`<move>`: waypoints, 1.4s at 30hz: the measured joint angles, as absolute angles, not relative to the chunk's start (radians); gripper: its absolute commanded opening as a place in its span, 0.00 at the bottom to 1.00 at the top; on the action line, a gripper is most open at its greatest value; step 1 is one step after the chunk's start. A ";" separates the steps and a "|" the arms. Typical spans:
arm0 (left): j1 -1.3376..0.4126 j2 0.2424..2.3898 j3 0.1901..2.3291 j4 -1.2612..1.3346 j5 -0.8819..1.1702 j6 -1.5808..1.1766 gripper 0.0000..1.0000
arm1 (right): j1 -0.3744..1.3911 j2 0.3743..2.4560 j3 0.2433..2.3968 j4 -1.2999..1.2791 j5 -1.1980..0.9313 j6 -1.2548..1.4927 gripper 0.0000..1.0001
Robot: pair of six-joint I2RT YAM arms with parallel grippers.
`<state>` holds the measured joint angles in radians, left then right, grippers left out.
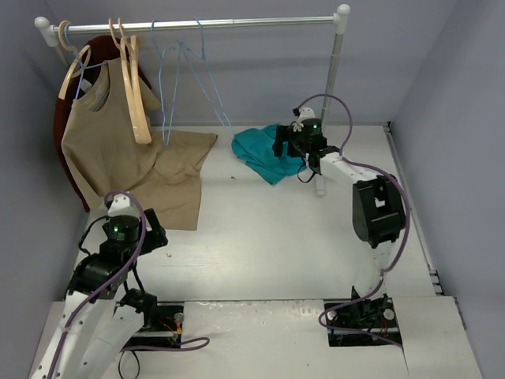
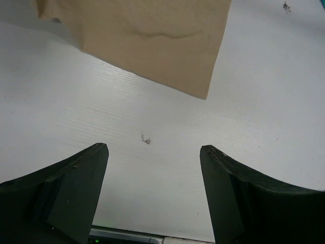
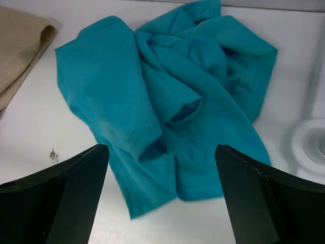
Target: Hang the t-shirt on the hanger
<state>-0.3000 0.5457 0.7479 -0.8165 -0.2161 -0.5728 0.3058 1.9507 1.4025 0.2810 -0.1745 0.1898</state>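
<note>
At the far side of the table [image 1: 260,237], just left of the rack's right pole [image 1: 331,75], the t-shirt [image 1: 264,154] lies in a crumpled heap, flat on the surface and off any hanger. The right gripper [image 1: 289,142] is over its right edge. The right wrist view shows the right gripper [image 3: 161,148] with its two fingers [image 3: 66,193] spread wide and the t-shirt [image 3: 167,107] filling the space ahead of and below them. Nothing is pinched between them, and whether the tips touch the cloth cannot be told. The pole's white foot [image 3: 310,145] sits just right of the shirt.

The hanger [image 1: 164,103], thin blue wire, hangs with others like it from the rail [image 1: 197,24], left of the middle and well apart from the t-shirt. Beside them, a blue wire hanger carries a tan top [image 1: 99,138], and a tan cloth [image 1: 177,178] is spread on the table under the wire hangers.

The left gripper [image 1: 150,229] is near the table's left front, at the tan cloth's near edge. In its wrist view the left gripper [image 2: 154,148] is spread apart, holding nothing, with bare table [image 2: 264,91] below and a corner of the tan cloth [image 2: 152,40] ahead.
</note>
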 measured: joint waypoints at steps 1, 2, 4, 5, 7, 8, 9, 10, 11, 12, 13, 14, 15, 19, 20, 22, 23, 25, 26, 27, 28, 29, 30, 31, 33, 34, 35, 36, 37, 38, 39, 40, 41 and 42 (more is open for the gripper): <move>-0.300 0.529 0.748 -0.831 -0.216 -0.580 0.73 | 0.307 1.977 1.421 0.288 -0.181 0.191 0.88; -0.300 0.511 0.751 -0.846 -0.216 -0.585 0.73 | 0.309 2.037 1.459 0.293 -0.189 0.193 0.88; -0.300 0.488 0.760 -0.871 -0.216 -0.592 0.73 | 0.312 2.111 1.506 0.304 -0.206 0.199 0.84; -0.300 0.481 0.767 -0.883 -0.216 -0.597 0.73 | 0.315 2.140 1.520 0.313 -0.215 0.202 0.80; -0.300 0.471 0.779 -0.897 -0.218 -0.606 0.73 | 0.316 2.188 1.547 0.322 -0.229 0.205 0.53; -0.300 0.469 0.782 -0.900 -0.218 -0.609 0.73 | 0.318 2.208 1.561 0.325 -0.237 0.203 0.39; -0.300 0.468 0.785 -0.903 -0.218 -0.611 0.73 | 0.321 2.223 1.575 0.327 -0.245 0.201 0.28; -0.300 0.468 0.787 -0.907 -0.218 -0.613 0.73 | 0.324 2.234 1.588 0.326 -0.251 0.201 0.12; -0.300 0.469 0.788 -0.910 -0.218 -0.614 0.73 | 0.329 2.239 1.598 0.324 -0.253 0.194 0.09; -0.300 0.470 0.789 -0.912 -0.218 -0.614 0.73 | 0.331 2.239 1.606 0.316 -0.256 0.191 0.03; -0.300 0.471 0.789 -0.913 -0.217 -0.614 0.73 | 0.337 2.238 1.618 0.310 -0.258 0.184 0.00; -0.300 0.475 0.791 -0.913 -0.216 -0.614 0.73 | 0.344 2.233 1.629 0.309 -0.259 0.172 0.00; -0.300 0.479 0.793 -0.913 -0.214 -0.614 0.73 | 0.349 2.221 1.631 0.304 -0.259 0.156 0.00; -0.300 0.513 0.802 -0.899 -0.205 -0.613 0.73 | 0.385 2.063 1.573 0.229 -0.240 0.070 0.00; -0.300 0.522 0.802 -0.892 -0.200 -0.613 0.73 | 0.400 1.999 1.548 0.204 -0.236 0.045 0.00; -0.300 0.543 0.802 -0.872 -0.187 -0.613 0.73 | 0.439 1.841 1.503 0.157 -0.228 -0.005 0.00; -0.300 0.554 0.802 -0.860 -0.180 -0.612 0.73 | 0.459 1.756 1.479 0.135 -0.225 -0.026 0.00; -0.300 0.576 0.802 -0.838 -0.166 -0.612 0.73 | 0.498 1.588 1.438 0.091 -0.224 -0.055 0.00; -0.300 0.586 0.802 -0.826 -0.159 -0.612 0.73 | 0.515 1.505 1.414 0.080 -0.222 -0.062 0.00; -0.300 0.596 0.802 -0.812 -0.151 -0.612 0.73 | 0.526 1.423 1.379 0.072 -0.219 -0.068 0.00; -0.300 0.607 0.802 -0.801 -0.145 -0.612 0.73 | 0.530 1.334 1.339 0.050 -0.212 -0.072 0.03; -0.300 0.617 0.802 -0.789 -0.136 -0.613 0.73 | 0.529 1.248 1.291 0.027 -0.199 -0.072 0.09; -0.300 0.627 0.802 -0.778 -0.128 -0.614 0.73 | 0.524 1.169 1.243 0.000 -0.186 -0.068 0.23; -0.300 0.635 0.800 -0.765 -0.122 -0.614 0.73 | 0.522 1.093 1.196 -0.036 -0.170 -0.058 0.29; -0.300 0.648 0.789 -0.741 -0.106 -0.616 0.73 | 0.517 0.970 1.118 -0.117 -0.140 -0.031 0.66; -0.300 0.653 0.783 -0.734 -0.100 -0.618 0.73 | 0.517 0.919 1.084 -0.158 -0.123 -0.008 0.74; -0.300 0.656 0.777 -0.727 -0.094 -0.620 0.73 | 0.517 0.882 1.057 -0.195 -0.106 0.001 0.78; -0.300 0.661 0.770 -0.723 -0.088 -0.624 0.73 | 0.517 0.850 1.035 -0.240 -0.081 0.015 0.82; -0.300 0.664 0.764 -0.722 -0.082 -0.627 0.73 | 0.517 0.825 1.017 -0.282 -0.057 0.034 0.82; -0.300 0.666 0.761 -0.719 -0.078 -0.630 0.73 | 0.517 0.807 1.005 -0.314 -0.036 0.045 0.82; -0.301 0.668 0.756 -0.719 -0.074 -0.633 0.73 | 0.517 0.797 0.995 -0.341 -0.018 0.054 0.82; -0.301 0.669 0.755 -0.719 -0.072 -0.635 0.73 | 0.517 0.793 0.989 -0.365 -0.002 0.064 0.81; -0.302 0.671 0.755 -0.717 -0.068 -0.636 0.73 | 0.517 0.793 0.989 -0.382 0.008 0.070 0.80; -0.302 0.671 0.755 -0.715 -0.066 -0.639 0.73 | 0.517 0.799 0.989 -0.386 0.014 0.075 0.77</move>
